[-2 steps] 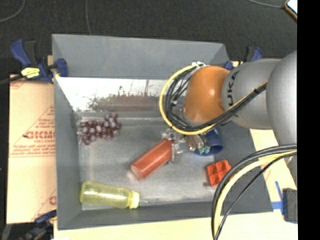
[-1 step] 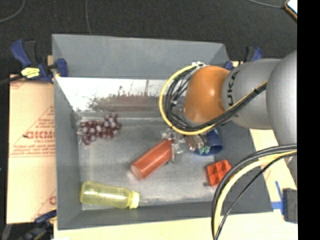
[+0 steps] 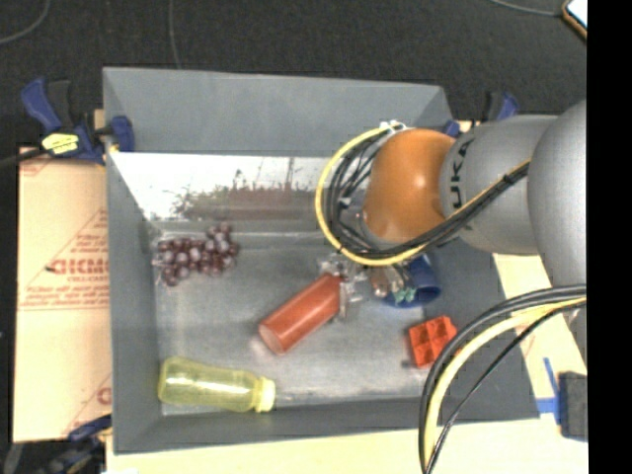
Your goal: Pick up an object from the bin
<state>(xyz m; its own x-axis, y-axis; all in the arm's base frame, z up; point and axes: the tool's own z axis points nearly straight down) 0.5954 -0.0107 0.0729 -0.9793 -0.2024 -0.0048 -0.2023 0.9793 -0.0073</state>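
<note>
My gripper [image 3: 348, 282] pokes out from under the arm's orange cover in the middle right of the bin, low over the floor. It is right at the upper right end of a red-orange cylinder [image 3: 296, 316] that lies slanted, lower left to upper right, in the bin's middle. Whether the cylinder is held cannot be seen. Just right of the gripper, a blue ring-shaped thing [image 3: 423, 284] lies partly hidden by the arm. A small orange-red ridged block [image 3: 432, 341] lies below that, near the right wall.
A yellow translucent bottle [image 3: 212, 385] lies on its side along the front wall at the left. A bunch of dark red toy grapes [image 3: 196, 253] sits at the back left. The arm and its cables cover the back right corner.
</note>
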